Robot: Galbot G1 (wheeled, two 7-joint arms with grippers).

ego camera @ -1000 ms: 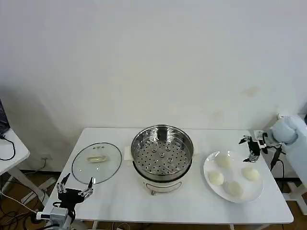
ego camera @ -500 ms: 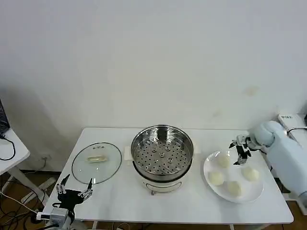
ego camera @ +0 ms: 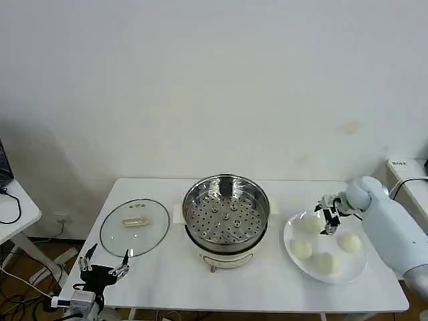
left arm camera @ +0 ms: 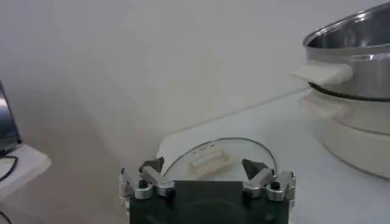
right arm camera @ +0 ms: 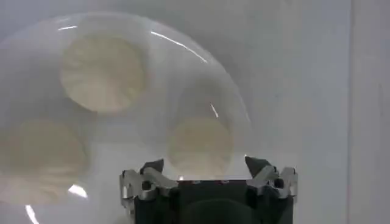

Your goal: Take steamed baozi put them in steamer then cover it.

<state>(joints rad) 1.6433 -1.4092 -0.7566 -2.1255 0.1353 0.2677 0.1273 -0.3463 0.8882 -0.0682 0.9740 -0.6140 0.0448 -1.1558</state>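
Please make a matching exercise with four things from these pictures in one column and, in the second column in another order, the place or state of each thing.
Things:
1. cover
2. steamer
3. right claw
4. left claw

Places or states:
A. open, above the white plate holding the steamed baozi
B. flat on the table, to the robot's left of the pot
C. open, at the table's near left corner
D. uncovered, perforated tray bare

Pairs: 1-B, 2-D, 3-A, 4-C

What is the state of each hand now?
Left hand: open, holding nothing, near the table's front edge.
Right hand: open, empty, above the plate.
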